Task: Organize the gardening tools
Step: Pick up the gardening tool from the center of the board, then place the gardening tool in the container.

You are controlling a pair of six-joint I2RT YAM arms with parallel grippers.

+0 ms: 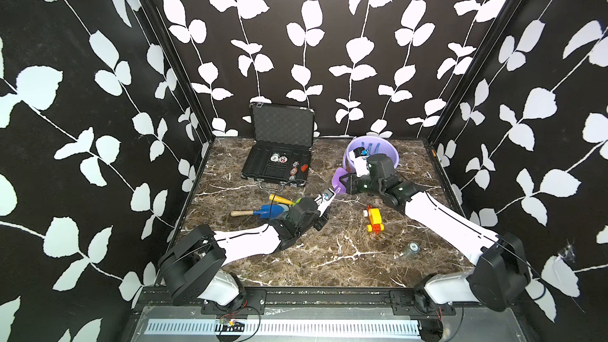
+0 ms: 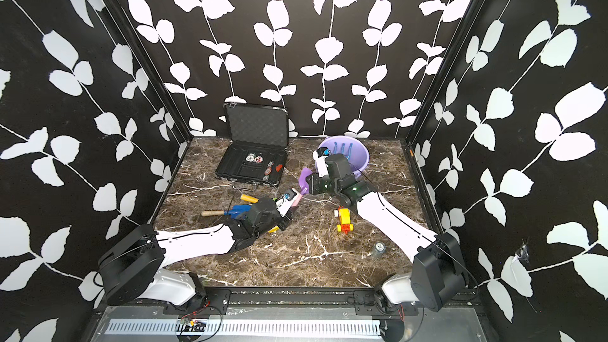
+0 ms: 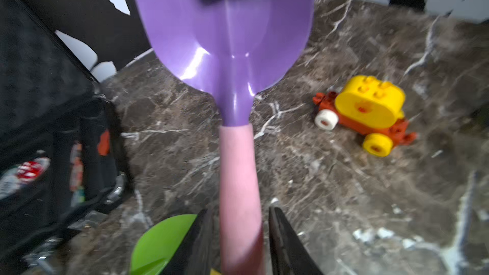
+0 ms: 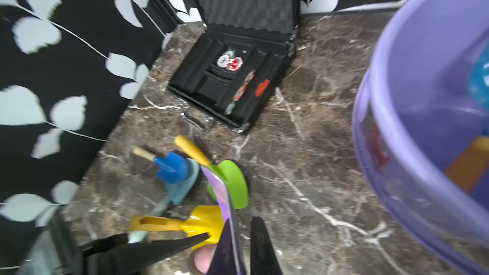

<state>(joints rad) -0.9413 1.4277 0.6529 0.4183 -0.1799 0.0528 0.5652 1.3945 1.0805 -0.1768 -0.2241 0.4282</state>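
Observation:
The purple shovel (image 1: 339, 181) (image 2: 303, 176) with a pink handle (image 3: 239, 181) hangs above the table between both arms. My right gripper (image 1: 344, 183) (image 4: 239, 223) is shut on its blade (image 4: 225, 207), which shows edge-on. My left gripper (image 1: 329, 197) (image 3: 238, 211) is open, with the pink handle between its fingers and a narrow gap on each side. On the table to the left lie a blue shovel (image 4: 170, 166), a light-blue shovel (image 4: 182, 186), a green shovel (image 4: 232, 183) and a yellow shovel (image 4: 201, 223). A blue fork (image 1: 373, 149) lies in the purple bucket (image 1: 393, 157).
An open black case (image 1: 279, 126) with round chips stands at the back, left of the bucket. A yellow-and-red toy vehicle (image 1: 375, 218) lies near the right arm. A small clear jar with a round lid (image 1: 413, 247) sits at the front right. Black leaf-patterned walls enclose three sides.

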